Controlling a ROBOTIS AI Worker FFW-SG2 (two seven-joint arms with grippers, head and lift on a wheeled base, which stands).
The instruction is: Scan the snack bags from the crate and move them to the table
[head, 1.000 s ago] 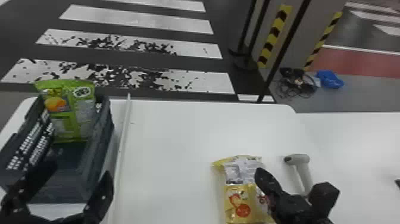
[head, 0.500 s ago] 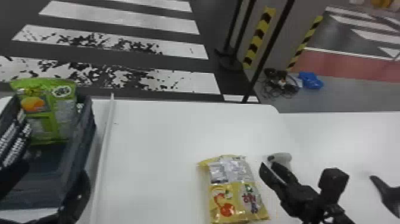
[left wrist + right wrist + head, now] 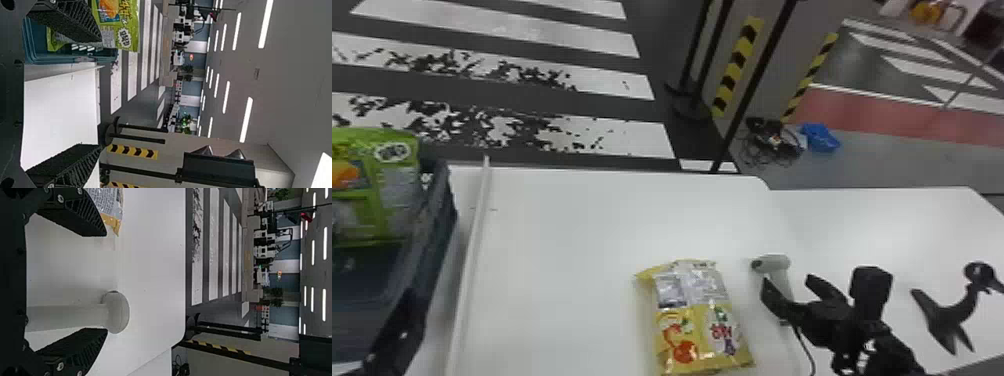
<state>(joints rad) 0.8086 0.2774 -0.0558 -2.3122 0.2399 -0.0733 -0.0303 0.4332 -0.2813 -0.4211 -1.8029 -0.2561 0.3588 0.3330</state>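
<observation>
We have the right gripper [image 3: 106, 282] around the scanner [image 3: 774, 262], its fingers apart, with the handle nearer one finger; closing off-centre could shove or twist the scanner before we grip it. The yellow snack bag [image 3: 699, 320] lies on the table [image 3: 557, 275] just left of the scanner, so a wide finger sweeping that way could catch its edge. Well left of the scanner, our left gripper [image 3: 100, 94], fingers also apart, is by the crate [image 3: 439, 220]; a careless swing there could knock the upright green snack bag [image 3: 392, 200] inside.
</observation>
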